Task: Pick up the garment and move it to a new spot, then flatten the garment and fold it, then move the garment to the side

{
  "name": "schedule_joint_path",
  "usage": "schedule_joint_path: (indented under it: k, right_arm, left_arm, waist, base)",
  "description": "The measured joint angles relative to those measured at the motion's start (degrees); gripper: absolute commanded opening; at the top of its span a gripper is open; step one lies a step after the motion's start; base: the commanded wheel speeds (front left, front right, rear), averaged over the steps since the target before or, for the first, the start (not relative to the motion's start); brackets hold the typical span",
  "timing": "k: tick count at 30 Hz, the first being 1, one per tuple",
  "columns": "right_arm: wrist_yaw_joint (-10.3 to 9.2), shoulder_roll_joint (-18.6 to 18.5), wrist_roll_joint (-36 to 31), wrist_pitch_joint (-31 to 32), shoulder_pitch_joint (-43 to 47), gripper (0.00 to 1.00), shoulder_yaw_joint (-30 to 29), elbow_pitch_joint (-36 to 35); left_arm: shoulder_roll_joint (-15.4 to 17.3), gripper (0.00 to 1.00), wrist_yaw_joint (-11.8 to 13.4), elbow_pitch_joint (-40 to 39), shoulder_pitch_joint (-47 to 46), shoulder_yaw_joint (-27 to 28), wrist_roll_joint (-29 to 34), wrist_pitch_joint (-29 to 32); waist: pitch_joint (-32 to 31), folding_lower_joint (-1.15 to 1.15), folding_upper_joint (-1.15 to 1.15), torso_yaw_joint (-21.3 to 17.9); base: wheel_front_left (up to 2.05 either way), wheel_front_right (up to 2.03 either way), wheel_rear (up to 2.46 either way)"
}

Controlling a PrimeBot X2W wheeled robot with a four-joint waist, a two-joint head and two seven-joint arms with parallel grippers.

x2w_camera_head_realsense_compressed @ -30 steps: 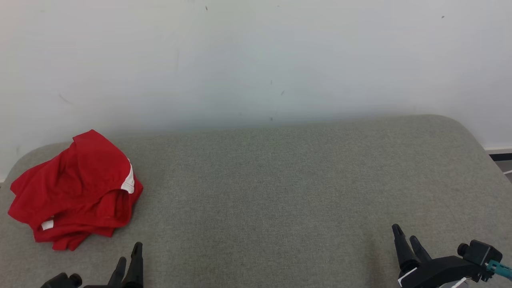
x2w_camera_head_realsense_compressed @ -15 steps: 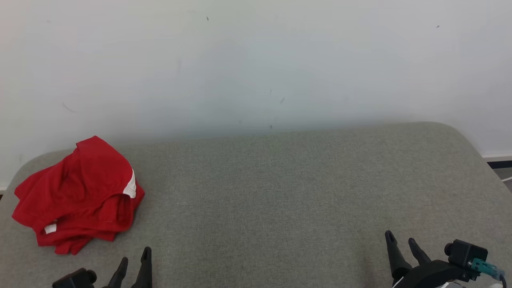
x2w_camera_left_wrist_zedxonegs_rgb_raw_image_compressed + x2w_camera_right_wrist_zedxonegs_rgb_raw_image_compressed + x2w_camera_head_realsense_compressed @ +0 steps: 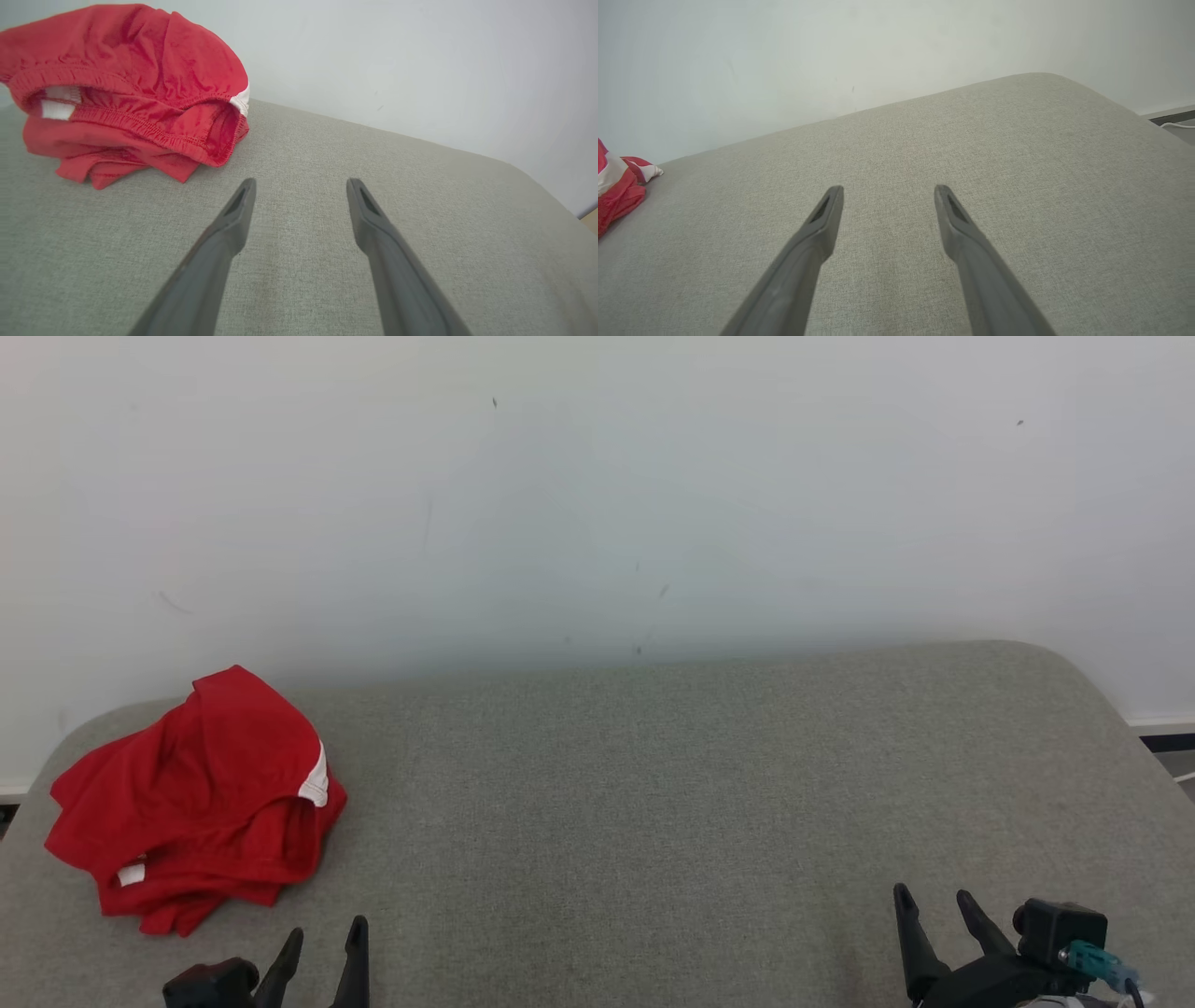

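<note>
The garment (image 3: pixel 196 798) is a crumpled red piece with white trim, heaped at the far left of the grey cushion (image 3: pixel 653 803). The left wrist view has the garment (image 3: pixel 126 88) at upper left, ahead and left of the fingers. My left gripper (image 3: pixel 325 938) hovers open near the front edge, just right of and nearer than the heap, holding nothing; in its own view the gripper (image 3: pixel 301 184) is open over bare fabric. My right gripper (image 3: pixel 931 901) is open at the lower right, far from the garment (image 3: pixel 616 189), whose edge peeks in at the right wrist view's left.
A plain white wall (image 3: pixel 597 495) rises directly behind the cushion. The cushion's rounded right corner (image 3: pixel 1074 681) drops off to a strip of floor and dark skirting (image 3: pixel 1167 742). Bare grey fabric stretches between the two grippers.
The head camera has tilted, shifting the whole picture down and slightly right. Both grippers stay open; the garment lies as it was.
</note>
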Motion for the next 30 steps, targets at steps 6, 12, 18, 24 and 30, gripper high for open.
schedule_joint_path:
  k: [6, 12, 18, 24, 30]
  right_arm:
    - [-0.67, 0.27, -5.15, 0.49, 0.94, 1.00, -0.01, -0.83]
    - [-1.70, 0.20, -9.88, 0.55, 2.62, 1.00, -0.44, -1.92]
    - [-2.18, 0.75, -13.63, 0.57, 2.85, 1.00, -0.36, -2.82]
    - [-2.18, 1.87, -13.65, 1.02, 2.35, 1.00, 0.38, -3.03]
    - [-2.18, 2.68, -13.65, 1.05, 2.30, 1.00, 0.29, -3.39]
  left_arm:
    - [0.38, 1.00, 0.87, 0.11, 0.02, -0.37, 4.71, 0.00]
    - [0.92, 1.00, 1.75, 0.09, -0.12, -2.18, 10.00, 0.01]
    - [1.69, 1.00, 2.30, -0.16, -0.36, -3.48, 14.15, 0.07]
    - [2.42, 1.00, 2.30, -0.79, -0.33, -1.98, 14.48, 0.86]
    - [2.86, 1.00, 2.30, -2.00, -0.44, -1.74, 15.00, 1.59]
  waist:
    - [-0.69, 0.00, 0.00, 0.47]
    - [-1.01, 0.00, 0.00, 2.04]
    - [-1.15, 0.00, 0.01, 5.18]
    - [-1.00, 0.01, 0.01, 9.46]
    - [-0.66, 0.01, 0.01, 14.25]
  base:
    - [0.00, 0.00, 0.00]
    - [0.00, 0.00, 0.00]
    - [0.00, 0.00, 0.00]
    - [0.00, 0.00, 0.00]
    - [0.00, 0.00, 0.00]
